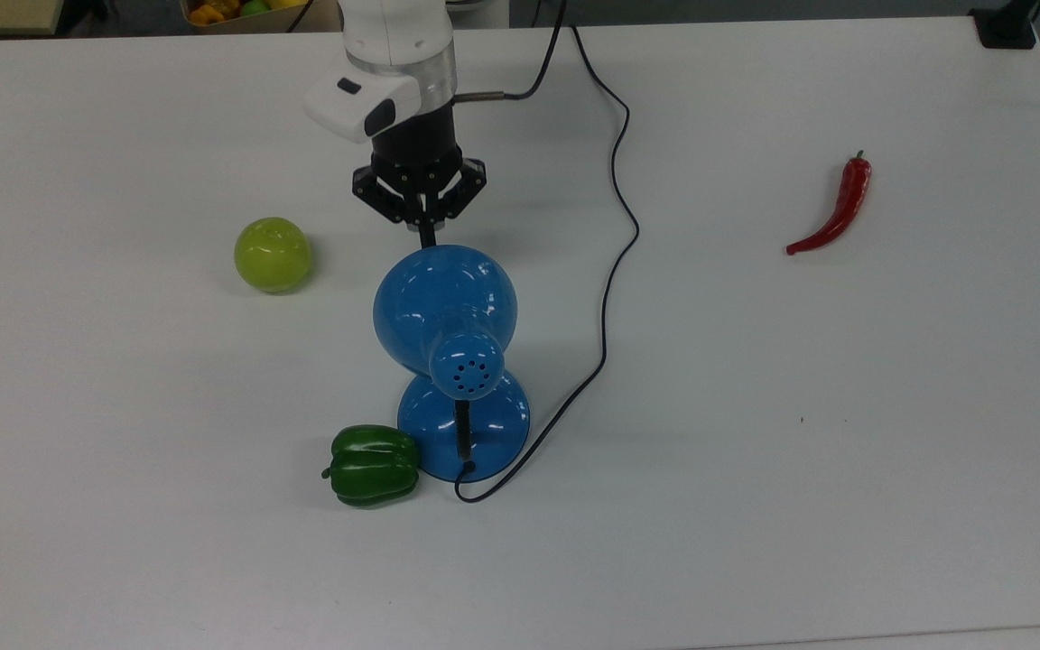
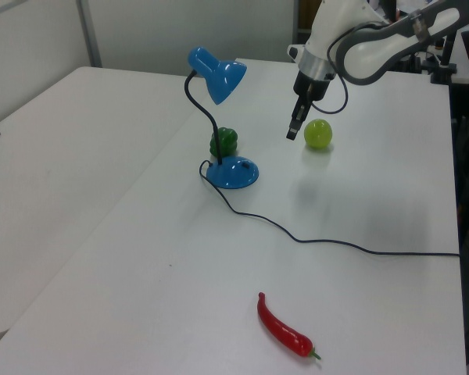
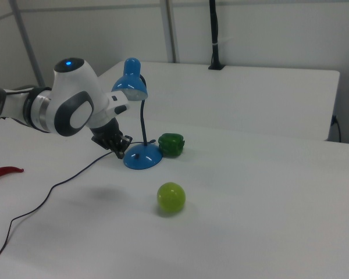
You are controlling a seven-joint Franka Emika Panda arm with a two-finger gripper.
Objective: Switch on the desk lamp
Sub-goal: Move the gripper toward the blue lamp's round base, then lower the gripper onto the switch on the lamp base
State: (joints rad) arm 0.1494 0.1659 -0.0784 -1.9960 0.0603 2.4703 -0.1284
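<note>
The desk lamp stands mid-table, a glossy blue dome shade [image 1: 444,302] over a round blue base [image 1: 495,426] on a black neck. In the left view the shade [image 2: 220,75] leans right above the base [image 2: 234,172]. My gripper [image 1: 427,236] hangs fingers-down just beyond the shade's rim at the top view's upper side, shut with nothing in it. In the left view the gripper [image 2: 293,133] hovers above the table between lamp and apple. In the right view the gripper [image 3: 121,153] is close to the left of the lamp base [image 3: 143,158].
A green apple [image 1: 273,255] lies to the top view's left of the shade, and a green bell pepper [image 1: 374,465] touches the base. The lamp's black cord [image 1: 604,325] snakes to the table's far edge. A red chili [image 1: 836,209] lies far right.
</note>
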